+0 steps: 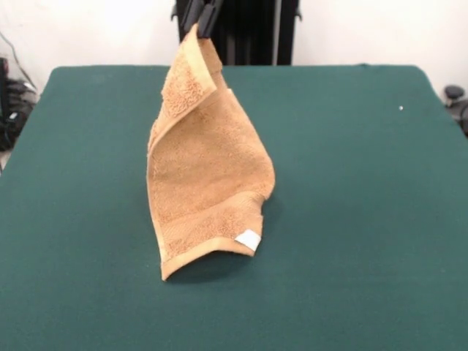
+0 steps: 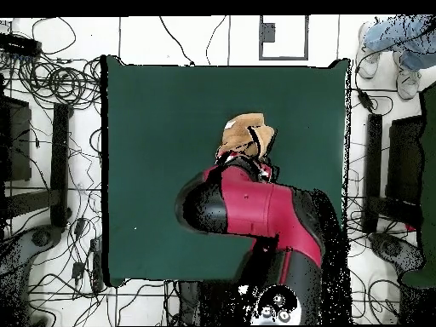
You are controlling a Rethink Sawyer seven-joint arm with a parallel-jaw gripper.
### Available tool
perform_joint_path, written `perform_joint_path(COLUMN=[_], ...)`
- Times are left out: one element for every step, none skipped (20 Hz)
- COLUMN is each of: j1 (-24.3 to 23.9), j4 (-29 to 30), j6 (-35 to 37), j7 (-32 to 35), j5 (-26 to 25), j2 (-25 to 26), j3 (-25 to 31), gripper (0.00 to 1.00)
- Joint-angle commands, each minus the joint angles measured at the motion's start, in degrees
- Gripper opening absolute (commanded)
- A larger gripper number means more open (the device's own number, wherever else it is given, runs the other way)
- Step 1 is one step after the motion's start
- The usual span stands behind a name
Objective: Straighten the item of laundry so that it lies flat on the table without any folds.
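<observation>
The tan-orange terry towel (image 1: 208,164) hangs by its top corner from my gripper (image 1: 202,20), which enters at the top edge of the front view and is shut on that corner. The towel drapes down in a curled cone. Its lower hem with the white tag (image 1: 248,239) touches the dark green table (image 1: 351,219) near the middle. In the overhead view the towel (image 2: 247,134) shows only as a small bunched shape just beyond my red arm (image 2: 255,209), which hides the gripper.
Cables and dark equipment (image 2: 51,153) lie on the floor around the table. A person's legs and shoes (image 2: 400,60) show at the top right of the overhead view. A small white speck (image 1: 401,108) lies on the cloth.
</observation>
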Motion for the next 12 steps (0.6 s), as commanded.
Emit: perform_joint_path(j1=[-2.84, -3.01, -3.09, -3.27, -3.49, -3.89, -4.22, -4.87, -5.4, -5.94, -6.52, -7.53], j4=[9.39, 9.93, 10.11, 10.59, 10.78, 10.94, 11.09, 11.41, 11.62, 11.82, 12.07, 12.57], j6=[6.18, 5.65, 5.43, 5.08, 5.03, 4.94, 4.94, 4.99, 4.95, 4.9, 4.97, 5.02], j7=[-3.49, -2.65, -2.1, -1.34, -0.92, -0.73, -0.67, -0.75, -0.93, -1.11, -1.27, -1.55], j5=[2.14, 2.33, 2.25, 2.48, 2.48, 2.79, 2.87, 3.27, 3.43, 3.59, 3.72, 4.13], j2=[-0.38, -0.41, -0.43, -0.51, -0.59, -0.65, -0.76, -0.93, -1.04, -1.16, -1.31, -1.5], j3=[12.46, 12.99, 13.31, 13.85, 14.26, 14.88, 15.32, 16.16, 16.84, 17.52, 18.18, 19.43], gripper=[0.0, 0.0, 0.0, 0.0, 0.0, 0.0, 0.0, 0.0, 0.0, 0.0, 0.0, 0.0])
